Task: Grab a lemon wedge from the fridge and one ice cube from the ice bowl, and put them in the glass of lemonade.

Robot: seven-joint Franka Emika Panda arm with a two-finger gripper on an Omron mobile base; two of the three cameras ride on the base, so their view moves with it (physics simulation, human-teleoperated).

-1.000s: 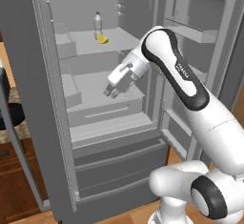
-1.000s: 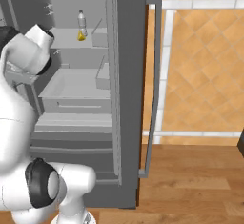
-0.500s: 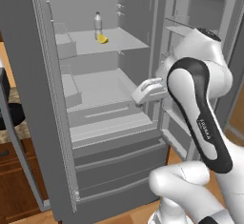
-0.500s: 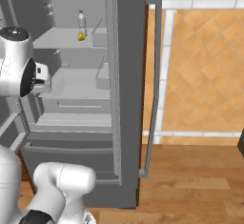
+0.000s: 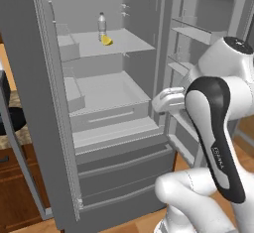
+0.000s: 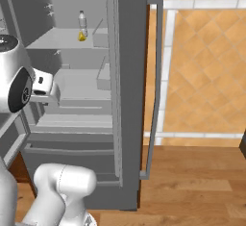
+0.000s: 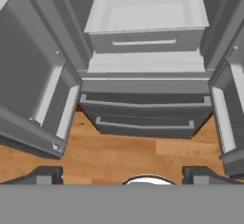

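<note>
meanwhile, the gripper (image 7: 122, 173), jaws spread wide and empty, has been drawn back low before the open fridge (image 5: 30, 103), the lemon wedge (image 5: 106, 40) left untouched by the bottle on the upper shelf.

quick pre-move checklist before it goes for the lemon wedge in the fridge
1. Fridge doors open: ok.
2. Lemon wedge in sight on the upper shelf, beside the bottle: ok.
3. Hand open, nothing between the fingertips: ok.
4. Hand aimed at the wedge: not ok; it looks down at the drawers and floor.
5. Hand raised to the shelf: not ok; it sits lower, by the crisper bin.
</note>
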